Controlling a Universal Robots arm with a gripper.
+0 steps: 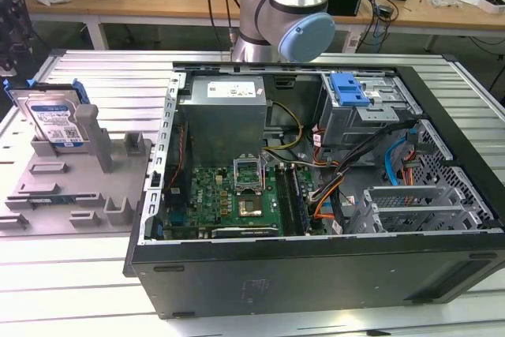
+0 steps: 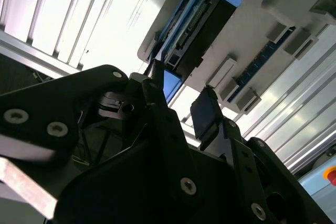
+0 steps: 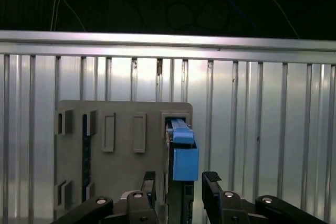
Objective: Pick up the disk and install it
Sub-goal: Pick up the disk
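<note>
The disk (image 1: 54, 120) stands on edge in a grey fixture (image 1: 71, 195) at the exterior view's left, its silver body and white-and-blue label rimmed by a blue frame. In the first wrist view I look down on the disk's blue top edge (image 3: 181, 150). My gripper (image 3: 180, 182) is open there, with one black finger (image 3: 149, 182) on each side of the disk's line and nothing held. In the second wrist view the disk (image 2: 199, 24) lies beyond my open gripper (image 2: 178, 98), apart from it.
An open black computer case (image 1: 316, 274) lies at the exterior view's centre and right, with a motherboard (image 1: 229, 195), loose cables and a drive cage carrying a blue clip (image 1: 349, 88). The arm's base (image 1: 280, 13) stands behind the case. Everything rests on a ribbed metal table (image 1: 102, 69).
</note>
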